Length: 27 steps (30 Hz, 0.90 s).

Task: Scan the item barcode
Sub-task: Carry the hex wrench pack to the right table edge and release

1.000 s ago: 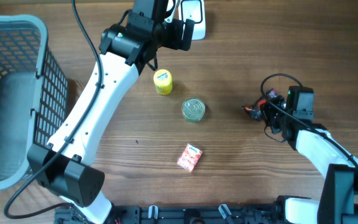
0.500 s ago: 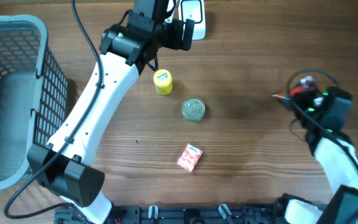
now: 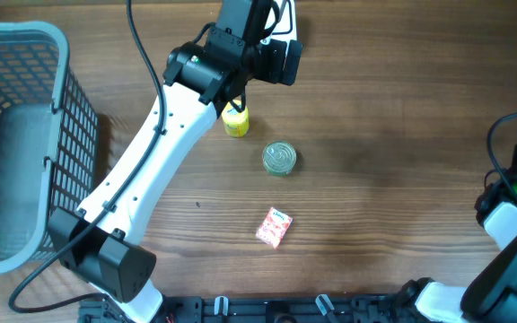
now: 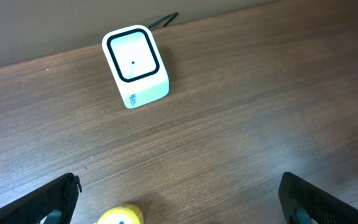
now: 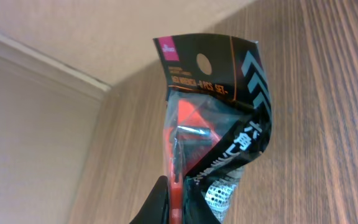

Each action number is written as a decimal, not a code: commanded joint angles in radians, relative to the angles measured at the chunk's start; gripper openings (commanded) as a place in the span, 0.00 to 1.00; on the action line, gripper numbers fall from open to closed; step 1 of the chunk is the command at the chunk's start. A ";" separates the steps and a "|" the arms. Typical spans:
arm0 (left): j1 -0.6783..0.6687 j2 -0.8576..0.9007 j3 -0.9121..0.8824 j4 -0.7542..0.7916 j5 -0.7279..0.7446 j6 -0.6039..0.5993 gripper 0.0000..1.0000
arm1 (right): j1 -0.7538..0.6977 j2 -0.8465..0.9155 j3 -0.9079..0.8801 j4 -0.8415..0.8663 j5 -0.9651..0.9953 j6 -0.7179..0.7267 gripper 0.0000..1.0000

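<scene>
One packet (image 5: pixel 210 124) sits clamped in my right gripper (image 5: pixel 179 205); left gripper (image 4: pixel 179 199) gapes empty, scanner (image 4: pixel 135 65) ahead; next, I present the packet's barcode there.

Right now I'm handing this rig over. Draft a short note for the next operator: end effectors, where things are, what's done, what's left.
Left end effector: open, empty, hovering over the table facing the scanner, with the yellow tub by its fingers.
Right end effector: shut on a wrench packet, raised at the table's right edge, far from the scanner.
Also on the table: can, pink packet, basket at left.
Done: wrench packet picked up.
Left: bring its barcode to the scanner. No barcode shows in these views.
</scene>
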 commanded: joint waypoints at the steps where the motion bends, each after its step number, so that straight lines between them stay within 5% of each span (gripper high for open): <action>1: 0.000 0.003 0.003 -0.012 -0.010 -0.019 1.00 | -0.004 0.108 0.031 0.131 0.037 0.010 0.07; 9: 0.000 0.016 0.001 -0.037 -0.014 -0.018 1.00 | -0.004 0.282 0.264 0.043 -0.050 0.013 0.10; 13: 0.000 0.016 0.001 -0.051 -0.014 -0.018 1.00 | -0.040 0.302 0.264 -0.166 -0.070 0.238 0.12; 17: 0.000 0.016 0.001 -0.078 -0.014 -0.018 1.00 | -0.048 0.323 0.263 -0.177 -0.093 0.124 0.17; 19: 0.000 0.016 0.001 -0.081 -0.014 -0.018 1.00 | -0.048 0.305 0.263 -0.154 -0.140 -0.015 0.64; 20: 0.000 0.016 0.001 -0.081 -0.013 -0.018 1.00 | -0.048 0.291 0.263 -0.135 -0.191 -0.098 1.00; 25: 0.006 -0.006 0.001 -0.058 -0.050 -0.022 1.00 | -0.036 0.074 0.263 -0.224 -0.513 -0.306 1.00; 27: 0.035 -0.068 0.001 -0.050 -0.235 -0.113 1.00 | 0.031 -0.055 0.263 -0.284 -0.613 -0.324 1.00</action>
